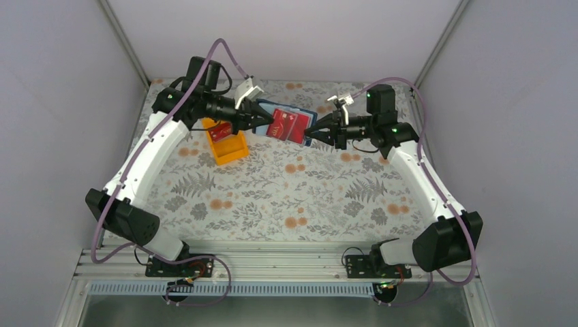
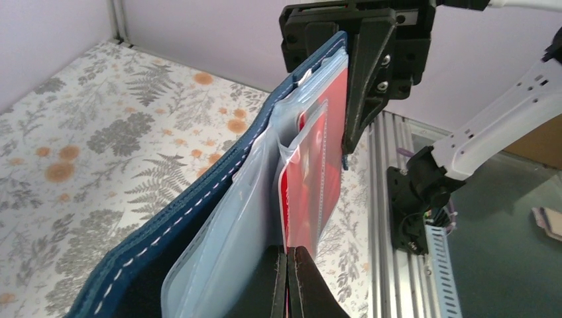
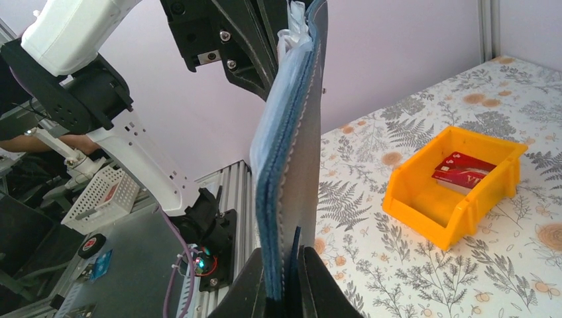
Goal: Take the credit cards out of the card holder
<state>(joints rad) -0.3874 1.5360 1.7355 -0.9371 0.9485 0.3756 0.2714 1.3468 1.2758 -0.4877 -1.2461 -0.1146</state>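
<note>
As left tool (image 1: 261, 123) pinches red card and right tool (image 1: 312, 134) clamps card holder (image 1: 286, 124), floral tabletop (image 1: 272, 197) meets pale walls (image 1: 286, 34).

The wallet (image 1: 292, 109) is held above the far middle of the table (image 1: 272, 197), between the left gripper (image 1: 257, 122) on its left and the right gripper (image 1: 312, 133) on its right. Cards (image 1: 286, 127) are tucked in it. A tray (image 1: 235, 155) is set on the table just near-left of the wallet, with other cards (image 1: 220, 130) lying in it.
</note>
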